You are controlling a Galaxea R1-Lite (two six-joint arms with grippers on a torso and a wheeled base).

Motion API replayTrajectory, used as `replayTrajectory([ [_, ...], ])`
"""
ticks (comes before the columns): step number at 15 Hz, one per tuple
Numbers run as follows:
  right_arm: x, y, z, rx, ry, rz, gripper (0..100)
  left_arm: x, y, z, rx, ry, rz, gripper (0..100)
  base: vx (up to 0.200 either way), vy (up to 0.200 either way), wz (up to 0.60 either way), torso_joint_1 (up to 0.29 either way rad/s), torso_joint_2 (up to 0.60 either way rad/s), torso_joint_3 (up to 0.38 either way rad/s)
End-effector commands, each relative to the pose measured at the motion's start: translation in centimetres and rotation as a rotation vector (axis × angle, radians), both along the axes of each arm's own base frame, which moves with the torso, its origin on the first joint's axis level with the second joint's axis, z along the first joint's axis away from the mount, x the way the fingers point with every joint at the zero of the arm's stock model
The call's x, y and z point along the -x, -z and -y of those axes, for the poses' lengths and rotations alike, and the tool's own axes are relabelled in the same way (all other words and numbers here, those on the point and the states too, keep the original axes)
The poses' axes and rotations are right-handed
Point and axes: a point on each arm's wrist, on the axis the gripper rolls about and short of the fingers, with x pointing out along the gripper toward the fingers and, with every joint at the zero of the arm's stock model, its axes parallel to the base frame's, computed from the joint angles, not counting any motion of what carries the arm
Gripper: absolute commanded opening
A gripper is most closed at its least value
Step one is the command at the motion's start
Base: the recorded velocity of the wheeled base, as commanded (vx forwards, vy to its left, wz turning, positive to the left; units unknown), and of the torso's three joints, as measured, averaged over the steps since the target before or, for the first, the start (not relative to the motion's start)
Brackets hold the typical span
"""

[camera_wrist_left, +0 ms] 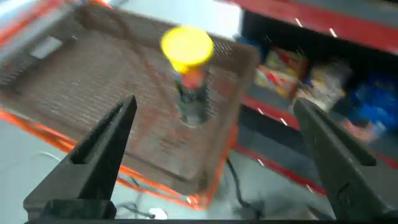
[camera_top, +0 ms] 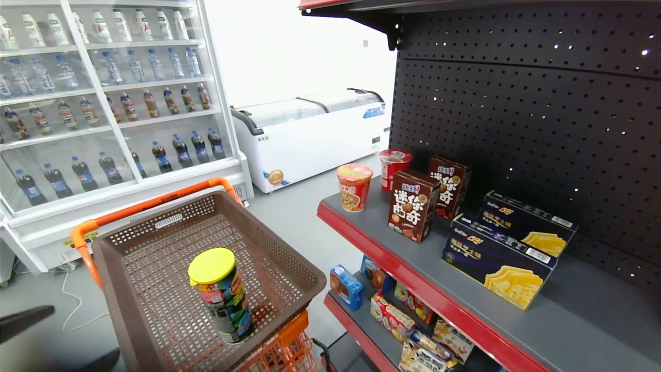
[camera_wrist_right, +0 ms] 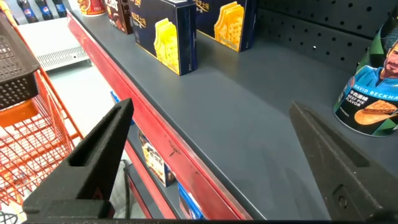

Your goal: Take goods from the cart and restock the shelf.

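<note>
done-ish: chip can (camera_wrist_right: 369, 93) on the shelf (camera_wrist_right: 249, 134) | to do: yellow-lid can (camera_top: 222, 297) sits in cart basket (camera_top: 271, 243) | left gripper (camera_wrist_left: 214, 106) and right gripper (camera_wrist_right: 211, 109) both gaping, empty

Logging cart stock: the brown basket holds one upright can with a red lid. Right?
No: the lid is yellow, not red, as the head view shows. The rest holds: one upright can in the brown basket.
</note>
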Motion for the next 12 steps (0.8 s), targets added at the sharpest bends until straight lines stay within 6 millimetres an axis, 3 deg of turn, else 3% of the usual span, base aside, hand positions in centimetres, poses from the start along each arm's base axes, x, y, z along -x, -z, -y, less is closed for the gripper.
replayTrajectory([
  [1, 0.0, 0.0, 0.0, 0.0, 0.0, 0.001, 100, -2.6, 2.7, 0.7, -0.018, 0.045, -0.207, 100, 0.0, 0.0, 0.0, 0.0, 0.0, 0.0],
  [5, 0.0, 0.0, 0.0, 0.0, 0.0, 0.001, 100, -7.9, 4.1, 0.8, -0.041, -0.046, -0.263, 100, 0.0, 0.0, 0.0, 0.0, 0.0, 0.0],
  [12, 0.0, 0.0, 0.0, 0.0, 0.0, 0.001, 100, -13.4, 7.7, 1.4, -0.048, -0.078, -0.369, 100, 0.0, 0.0, 0.0, 0.0, 0.0, 0.0],
])
